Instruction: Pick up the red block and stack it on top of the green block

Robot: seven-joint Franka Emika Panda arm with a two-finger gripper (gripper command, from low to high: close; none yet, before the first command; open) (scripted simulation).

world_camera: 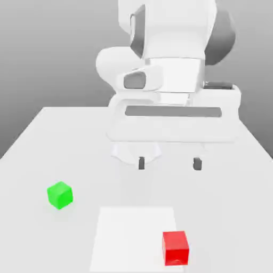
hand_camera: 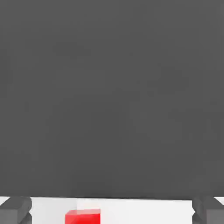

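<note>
The red block [world_camera: 175, 248] is a small red cube resting on a pale square patch near the table's front, toward the exterior view's right. The green block [world_camera: 59, 194], a cube of like size, sits on the table toward the exterior view's left. My gripper [world_camera: 169, 163] hangs above the table's middle, well behind the red block and higher than it, fingers [world_camera: 141, 162] spread wide apart and open with nothing between them. In the hand view the red block [hand_camera: 82, 216] shows between the two dark fingertips [hand_camera: 15, 209], nearer one of them.
The white table [world_camera: 48, 138] stretches out around both blocks. A lighter square patch [world_camera: 133, 234] lies under the red block. The arm's bulky white body [world_camera: 170, 58] rises behind the gripper.
</note>
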